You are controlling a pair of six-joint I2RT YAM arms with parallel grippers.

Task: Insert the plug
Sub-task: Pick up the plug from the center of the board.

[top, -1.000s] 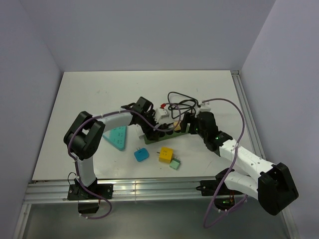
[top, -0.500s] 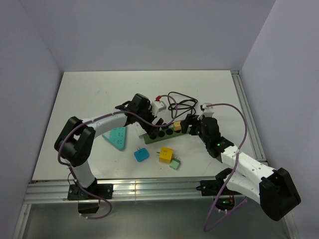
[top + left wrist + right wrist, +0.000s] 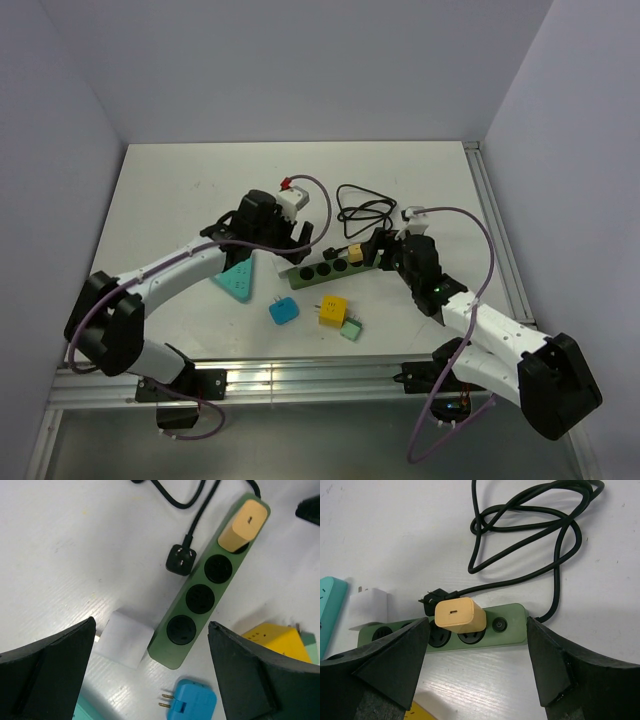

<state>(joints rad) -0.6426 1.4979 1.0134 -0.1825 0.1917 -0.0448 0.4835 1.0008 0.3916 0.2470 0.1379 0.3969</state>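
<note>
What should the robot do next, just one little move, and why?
Probably lower the open left gripper onto the white plug: it lies loose beside the strip, three sockets are free, and the tan plug already sits in one.

The plug (image 3: 459, 615) sits in the power strip (image 3: 516, 631), beside its switch (image 3: 499, 625).

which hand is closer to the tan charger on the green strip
Right. The right hand is just beside the tan charger at the green strip's switch end; the left hand is farther off, above the strip's opposite end near the white adapter.
</note>
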